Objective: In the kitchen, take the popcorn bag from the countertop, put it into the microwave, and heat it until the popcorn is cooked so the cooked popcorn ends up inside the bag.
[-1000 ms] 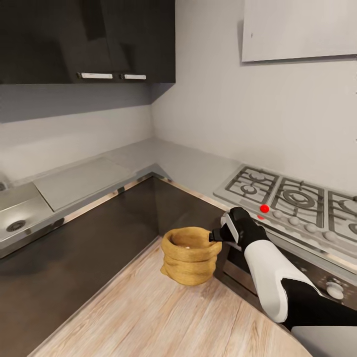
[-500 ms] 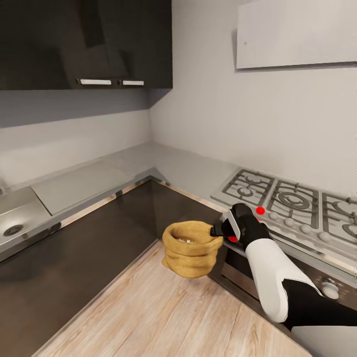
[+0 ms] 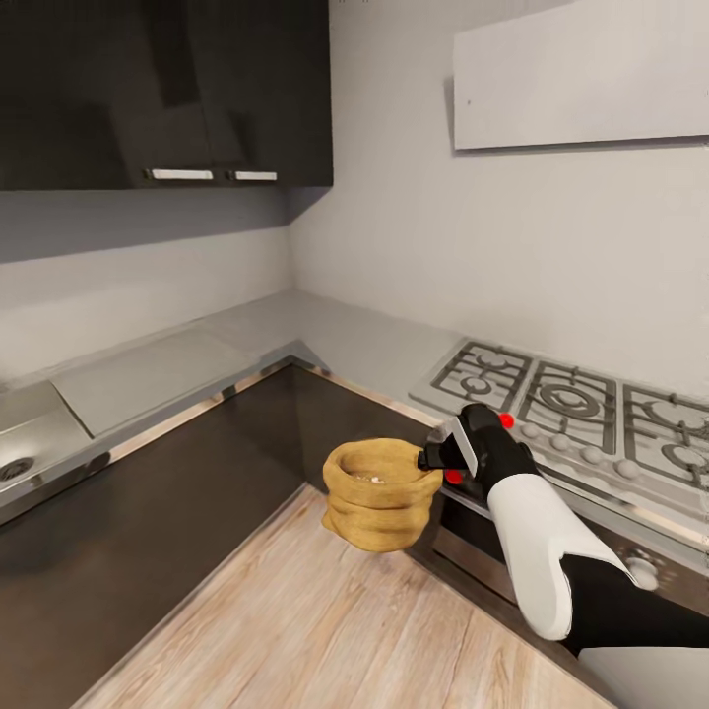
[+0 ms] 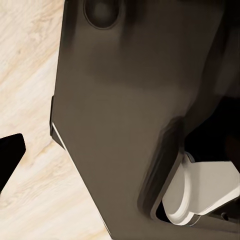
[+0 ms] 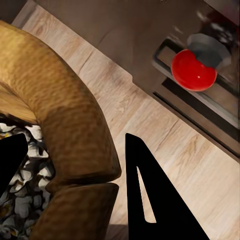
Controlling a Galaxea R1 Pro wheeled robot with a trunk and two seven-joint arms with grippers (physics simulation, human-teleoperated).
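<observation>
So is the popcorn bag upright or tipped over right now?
Upright. The popcorn bag hangs from the right claw, which pinches its rim, mouth facing up, with pale kernels visible inside.

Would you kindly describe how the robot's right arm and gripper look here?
The right arm has a smooth, rounded white forearm shell, with black segments at the wrist and towards the elbow. The right gripper is black with a white side panel; in the wrist view its fingers are flat, black, pointed wedges.
</observation>
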